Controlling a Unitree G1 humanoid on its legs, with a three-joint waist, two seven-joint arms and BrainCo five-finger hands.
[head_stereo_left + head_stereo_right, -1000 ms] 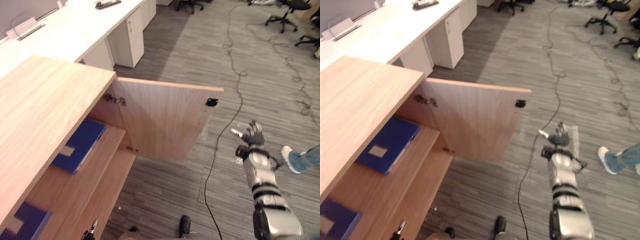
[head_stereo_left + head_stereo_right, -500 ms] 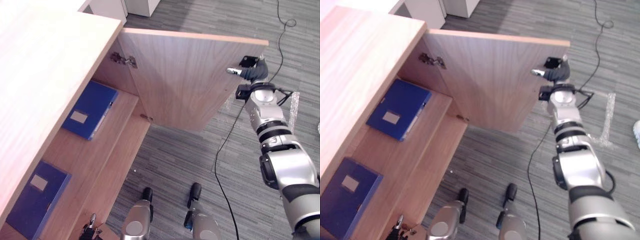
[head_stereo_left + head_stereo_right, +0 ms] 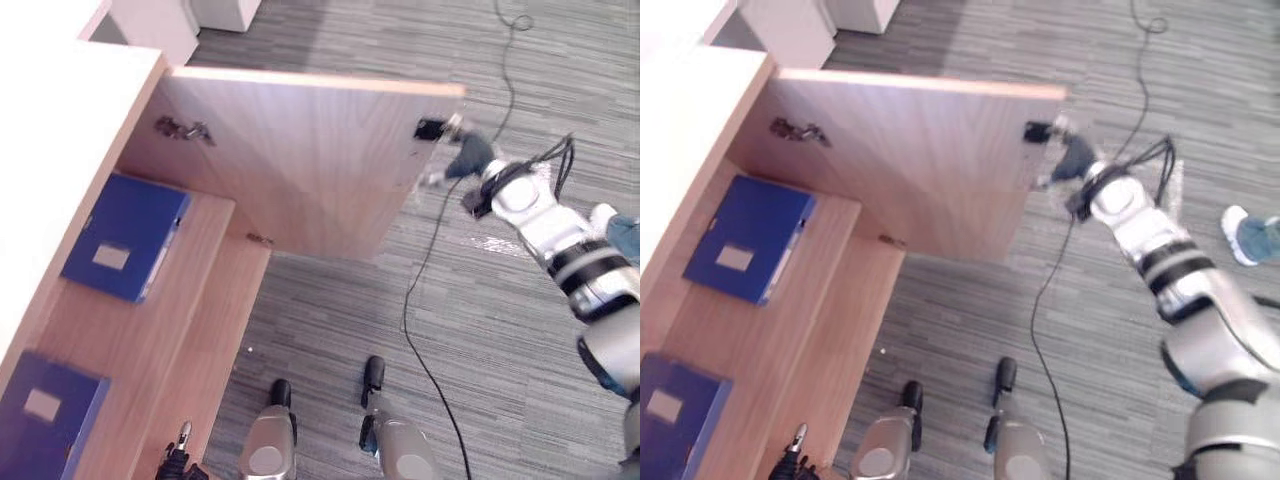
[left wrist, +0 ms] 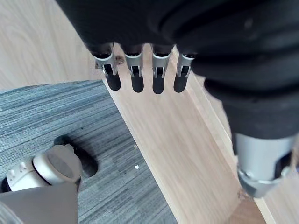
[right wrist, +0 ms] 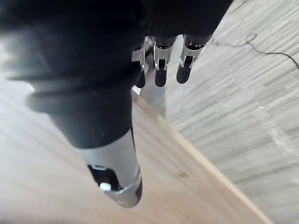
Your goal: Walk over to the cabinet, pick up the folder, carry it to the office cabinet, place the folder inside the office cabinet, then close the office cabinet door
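Observation:
The wooden office cabinet stands at the left with its door swung wide open. A blue folder lies flat on the shelf inside, and a second blue folder lies nearer to me on the same shelf. My right hand is at the door's free edge, beside the black catch. Its fingers are straight, with the thumb over the door's wood. My left hand hangs low by the cabinet's bottom board, fingers straight, holding nothing.
Grey carpet stretches to the right of the cabinet. A person's shoe and trouser leg show at the right edge. White desk cabinets stand beyond the open door.
My right hand has moved from over the carpet to the door's free edge and stays by the black catch. The camera has tilted down and shifted.

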